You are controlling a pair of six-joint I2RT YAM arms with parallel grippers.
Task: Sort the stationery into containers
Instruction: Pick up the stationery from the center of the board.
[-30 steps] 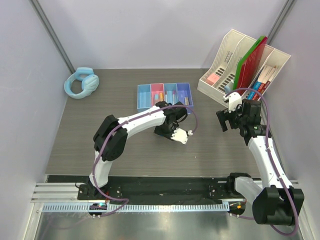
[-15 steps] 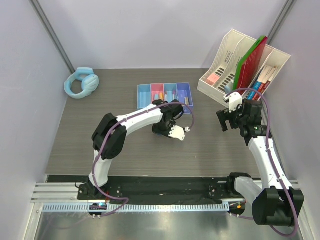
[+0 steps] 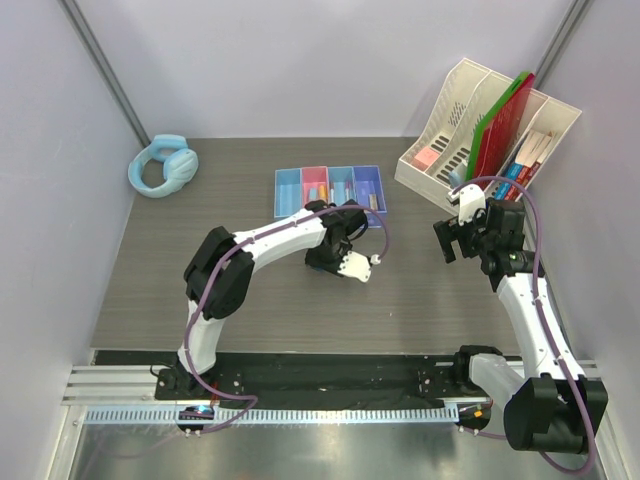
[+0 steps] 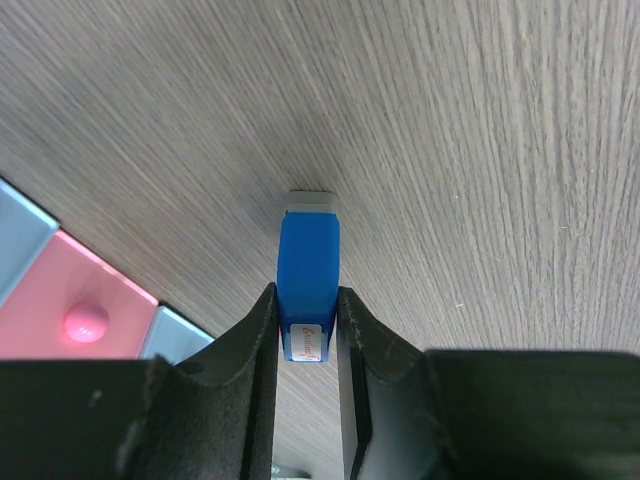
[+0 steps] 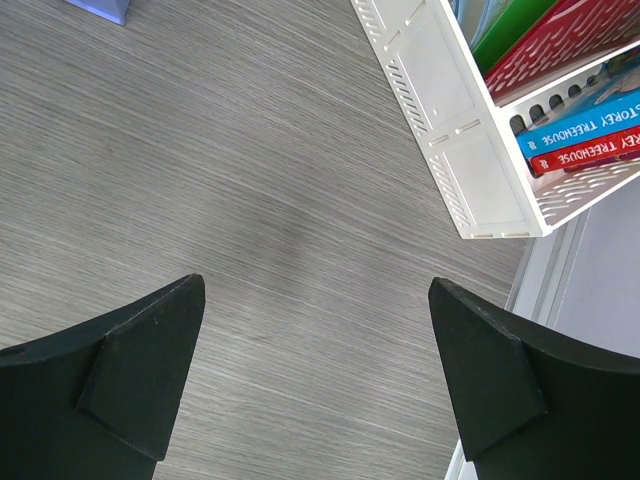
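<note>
My left gripper (image 4: 306, 305) is shut on a blue block (image 4: 308, 265) with a grey end, held close over the wooden tabletop. In the top view this gripper (image 3: 331, 252) hangs just in front of the row of containers (image 3: 330, 190), coloured blue, pink, blue and purple, with small items inside. The pink bin (image 4: 70, 300) and a blue bin (image 4: 15, 240) show at the left wrist view's lower left. My right gripper (image 5: 315, 330) is open and empty over bare table, in the top view (image 3: 450, 240) near the organiser.
A cream slotted file organiser (image 3: 490, 135) with red and green folders and books stands at the back right; its corner shows in the right wrist view (image 5: 470, 130). Light blue headphones (image 3: 162, 166) lie at the back left.
My left gripper has moved a little left and back toward the bins over the last second, still holding the block. The right arm has not moved.
</note>
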